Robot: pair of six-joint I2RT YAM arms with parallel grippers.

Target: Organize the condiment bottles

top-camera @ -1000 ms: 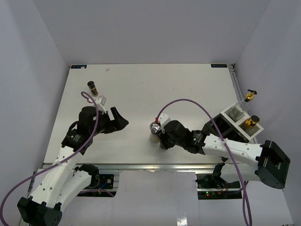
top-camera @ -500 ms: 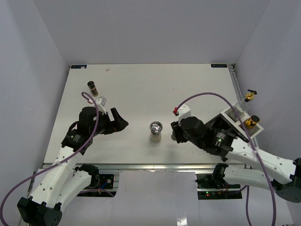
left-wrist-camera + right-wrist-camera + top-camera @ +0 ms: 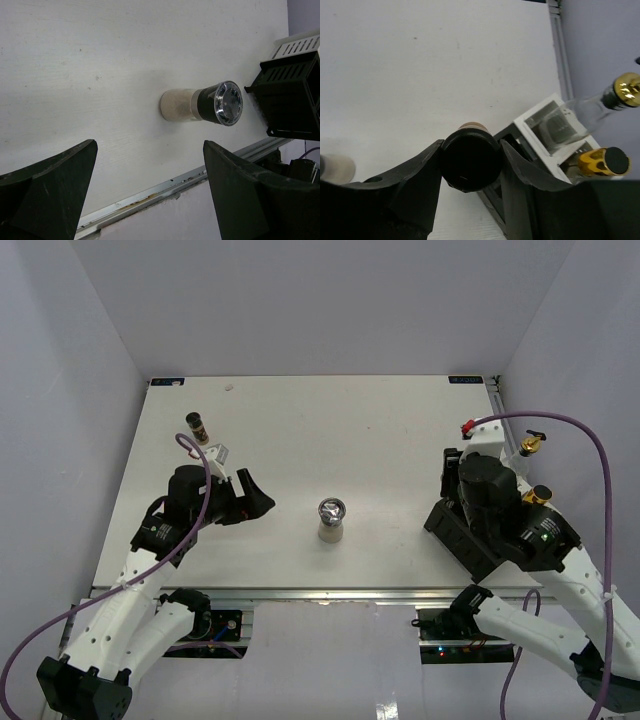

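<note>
My right gripper is shut on a small dark black-capped jar and holds it above the near corner of the black rack. The clear glass bottle with the gold spout and the slim yellow-labelled, black-capped bottle stand in the rack's far compartments. The chrome-topped shaker stands alone at mid-table and also shows in the left wrist view. A second small dark jar stands at the far left. My left gripper is open and empty, left of the shaker.
The right arm covers most of the rack in the top view. The table's right rail runs just beyond the rack. The near table edge lies nearer to me than my left fingers.
My right arm has swung right, from beside the shaker to over the rack, with the dark jar in its jaws. The left arm and the shaker have not moved.
</note>
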